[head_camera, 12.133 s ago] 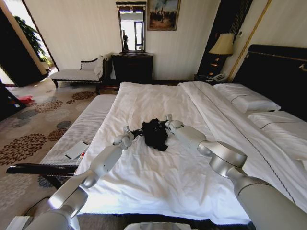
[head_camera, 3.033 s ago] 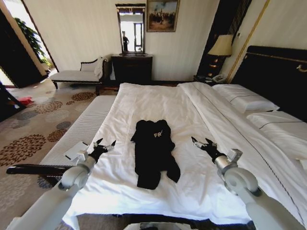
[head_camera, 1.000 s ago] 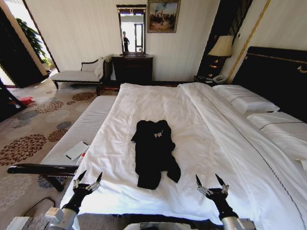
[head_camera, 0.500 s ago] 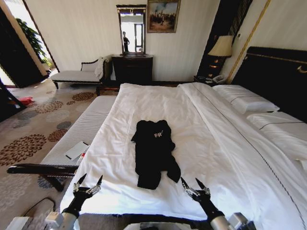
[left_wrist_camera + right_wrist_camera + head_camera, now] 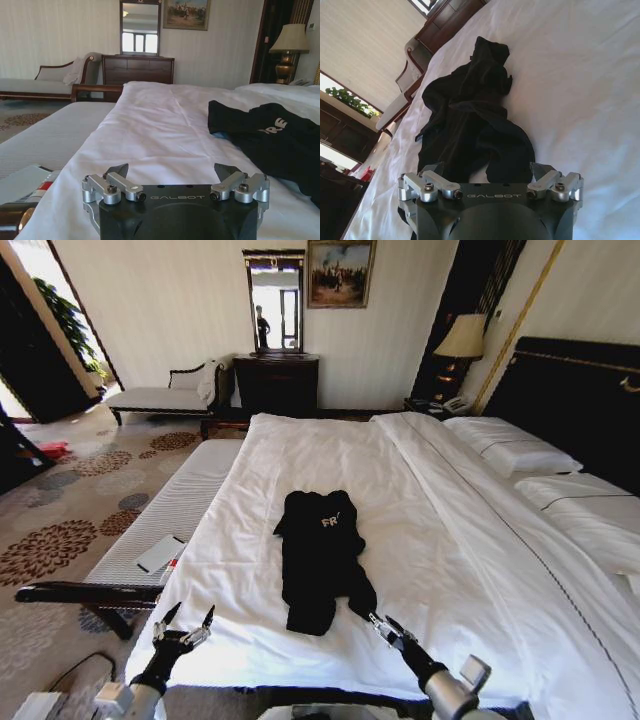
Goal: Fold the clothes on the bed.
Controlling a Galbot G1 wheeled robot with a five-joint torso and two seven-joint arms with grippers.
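our right gripper (image 5: 385,626), jaws spread, sits nearest the black t-shirt (image 5: 318,555), whose hem lies at eleven o'clock.

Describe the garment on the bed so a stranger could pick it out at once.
Start at the big bed with its white duvet and dark headboard. Near the foot end, left of centre, lies a black T-shirt, stretched lengthwise and rumpled. It is the one dark item on the white bedding, with white lettering on its chest.

Black T-shirt (image 5: 320,558) with white chest lettering lies partly bunched, lengthwise, mid-way across the white-duveted bed (image 5: 450,540), toward its foot edge.
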